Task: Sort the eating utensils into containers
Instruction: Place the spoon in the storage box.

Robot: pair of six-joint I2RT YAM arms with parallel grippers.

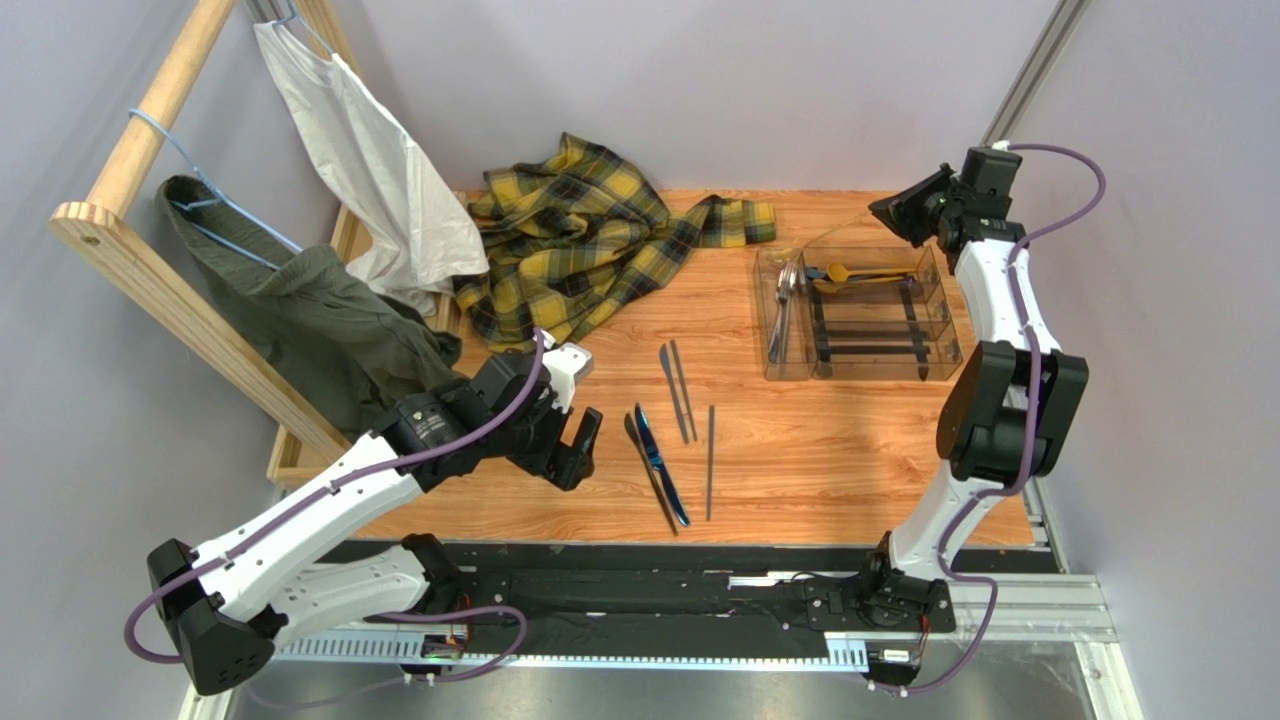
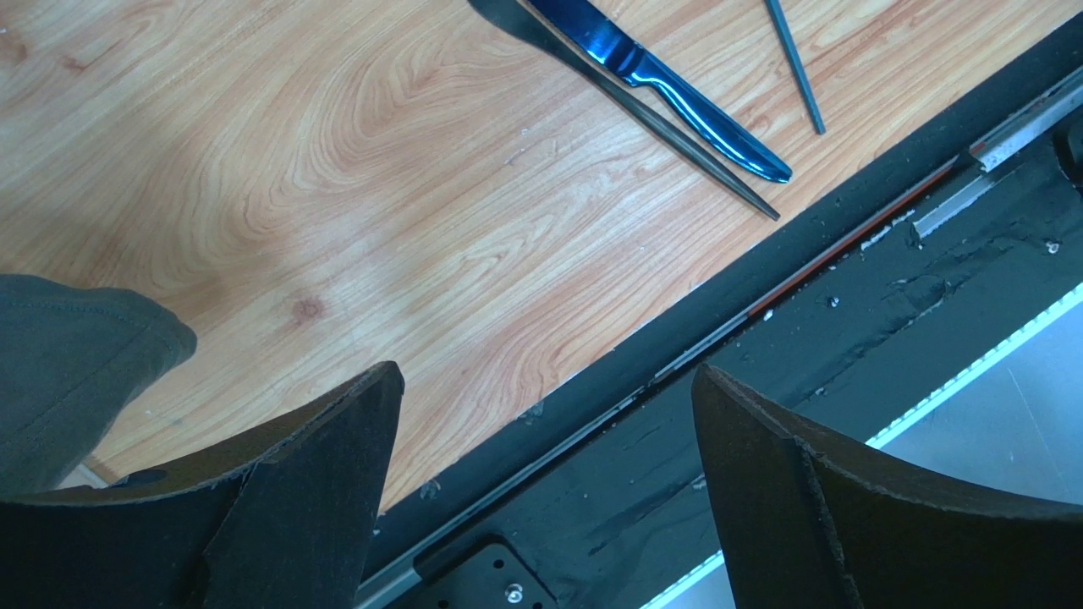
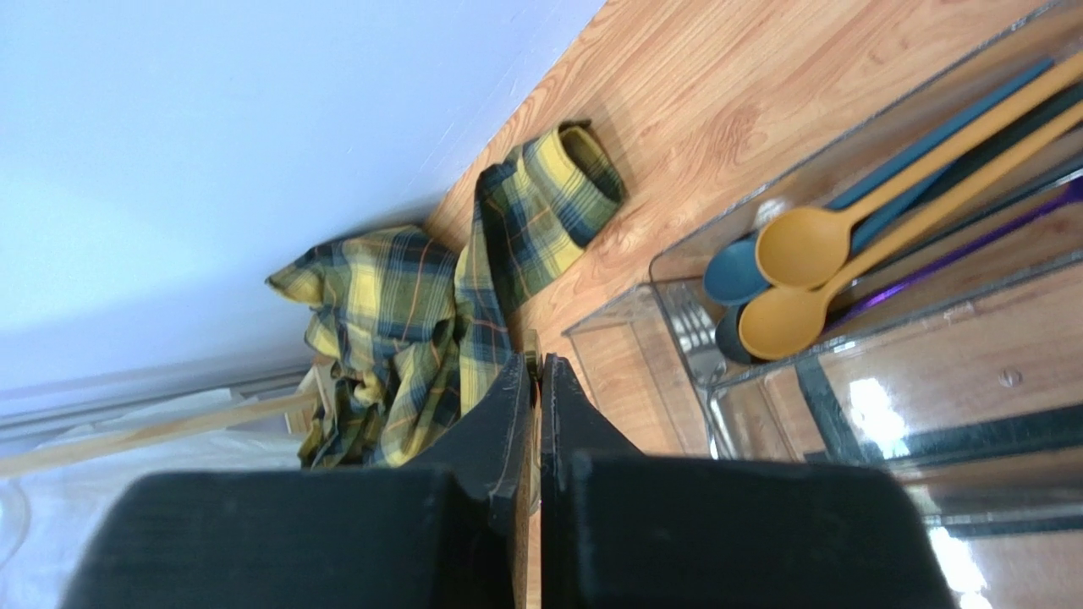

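Loose eating utensils lie mid-table: a blue knife (image 1: 663, 467) (image 2: 661, 83), a dark grey knife (image 1: 648, 473) (image 2: 636, 108), a grey stick (image 1: 709, 462) (image 2: 795, 64) and two grey pieces (image 1: 676, 390). My left gripper (image 1: 576, 455) (image 2: 547, 374) hangs open and empty just left of them, over the table's near edge. The clear container tray (image 1: 944, 318) (image 3: 610, 324) at the back right holds gold spoons (image 1: 842, 273) (image 3: 801, 248), a teal spoon (image 3: 737, 269), a purple piece (image 3: 941, 260) and silver forks (image 1: 781, 308). My right gripper (image 1: 897, 210) (image 3: 534, 362) is shut on a thin yellow piece above the tray's far end.
A yellow plaid shirt (image 1: 586, 240) (image 3: 407, 330) lies crumpled at the back centre. A wooden rack (image 1: 135, 255) at the left carries a green garment (image 1: 316, 315) and a white one (image 1: 376, 165). A black rail (image 1: 676, 578) (image 2: 814, 330) runs along the near edge.
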